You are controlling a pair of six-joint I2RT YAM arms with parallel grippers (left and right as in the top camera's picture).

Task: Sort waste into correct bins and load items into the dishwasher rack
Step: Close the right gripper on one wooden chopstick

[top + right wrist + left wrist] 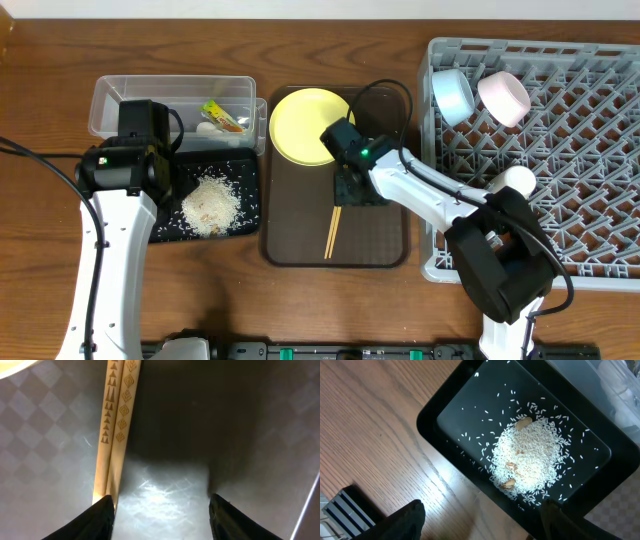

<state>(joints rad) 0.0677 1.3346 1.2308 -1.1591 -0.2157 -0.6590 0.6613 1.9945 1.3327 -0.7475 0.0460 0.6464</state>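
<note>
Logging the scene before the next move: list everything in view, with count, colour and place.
table: one, brown wood, under everything
clear tub: one, clear, far left
snack wrapper: one, yellow-green, in the clear tub
white scrap: one, white, beside the wrapper
black tray: one, black, in front of the tub
rice: one pile plus loose grains, white, in the black tray
serving tray: one, dark brown, centre
yellow plate: one, yellow, serving tray's far end
chopsticks: one pair, pale wood, on the serving tray
dishwasher rack: one, light grey, right
blue bowl: one, light blue, rack's far left
white bowl: one, pinkish white, beside it
left gripper: black, open, over the black tray's edge
right gripper: black, open, beside the chopsticks
</note>
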